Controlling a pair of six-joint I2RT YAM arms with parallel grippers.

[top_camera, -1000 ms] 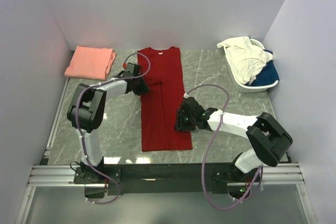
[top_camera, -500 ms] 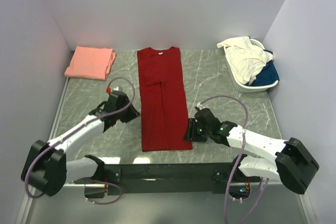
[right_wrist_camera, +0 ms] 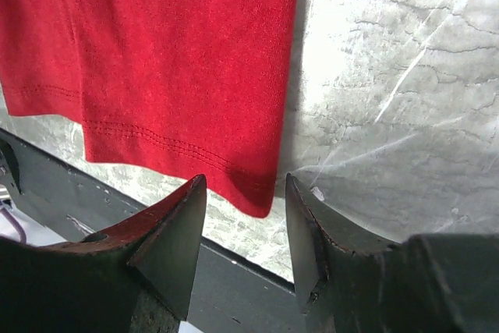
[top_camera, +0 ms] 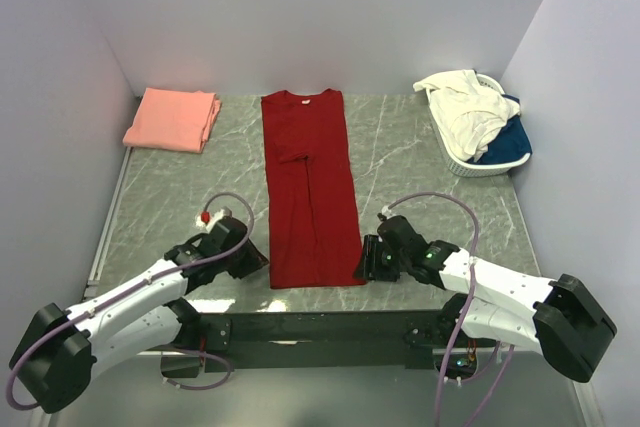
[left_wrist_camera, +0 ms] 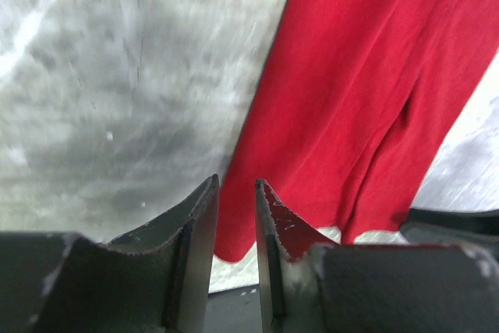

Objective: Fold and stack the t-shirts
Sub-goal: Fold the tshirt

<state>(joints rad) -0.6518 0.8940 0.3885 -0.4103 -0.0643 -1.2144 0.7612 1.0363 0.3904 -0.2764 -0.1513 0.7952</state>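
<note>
The deep red t-shirt (top_camera: 310,187) lies flat on the table as a long narrow strip, neck at the far end, sides folded in. My left gripper (top_camera: 255,262) sits low at the shirt's near left corner. In the left wrist view (left_wrist_camera: 236,185) it is open by a narrow gap and empty, with the red cloth (left_wrist_camera: 366,76) just beyond the tips. My right gripper (top_camera: 368,259) is at the near right corner. In the right wrist view (right_wrist_camera: 245,185) it is open and empty, the hem corner (right_wrist_camera: 257,193) lying between its fingertips.
A folded salmon-pink t-shirt (top_camera: 172,117) lies at the far left. A white slatted basket (top_camera: 470,162) at the far right holds cream-white (top_camera: 462,102) and blue (top_camera: 508,142) t-shirts. The grey marble table (top_camera: 420,177) ends at a dark front rail (right_wrist_camera: 78,193) just in front of the hem.
Both arms have drawn back toward the near edge along the shirt's sides, the left from the sleeve area, the right from mid-shirt. The red shirt has not moved.
</note>
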